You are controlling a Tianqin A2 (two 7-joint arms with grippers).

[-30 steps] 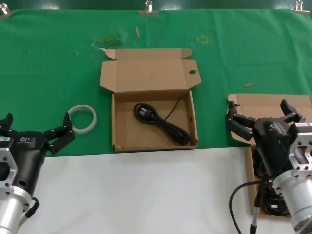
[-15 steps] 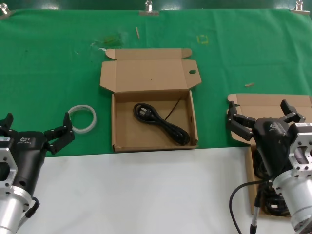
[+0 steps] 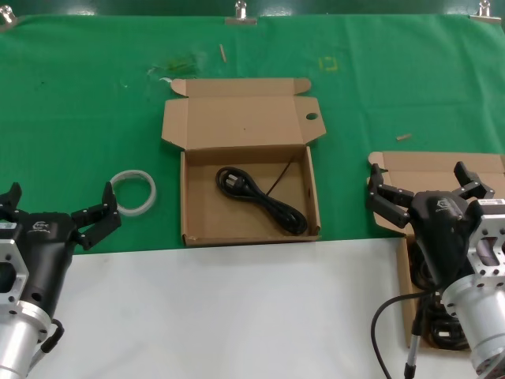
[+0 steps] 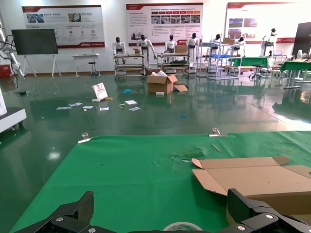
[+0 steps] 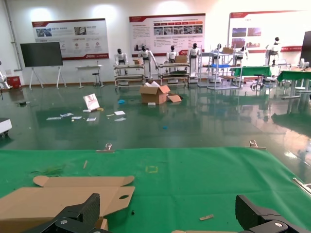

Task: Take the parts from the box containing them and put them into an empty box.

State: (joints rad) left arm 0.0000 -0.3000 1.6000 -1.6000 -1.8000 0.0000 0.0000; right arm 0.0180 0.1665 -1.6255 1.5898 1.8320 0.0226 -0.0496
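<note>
The box with a round hole in its lid flap (image 3: 245,122) lies open at the middle of the green cloth, and one coiled black cord (image 3: 262,201) rests inside it. The plain-flap box (image 3: 442,164) sits at the right, mostly hidden behind my right arm; dark cords (image 3: 440,333) show in it low down. My right gripper (image 3: 420,180) hangs open above that box, holding nothing. At the left front, my left gripper (image 3: 61,201) is open and empty. The right wrist view shows the holed flap (image 5: 73,196) beyond the open gripper (image 5: 167,204).
A white plastic ring (image 3: 150,189) lies on the cloth just beyond the left gripper and left of the middle box; it also shows as the ring (image 4: 182,226) between the open left gripper (image 4: 160,204). White table surface runs along the front. Small scraps dot the far cloth.
</note>
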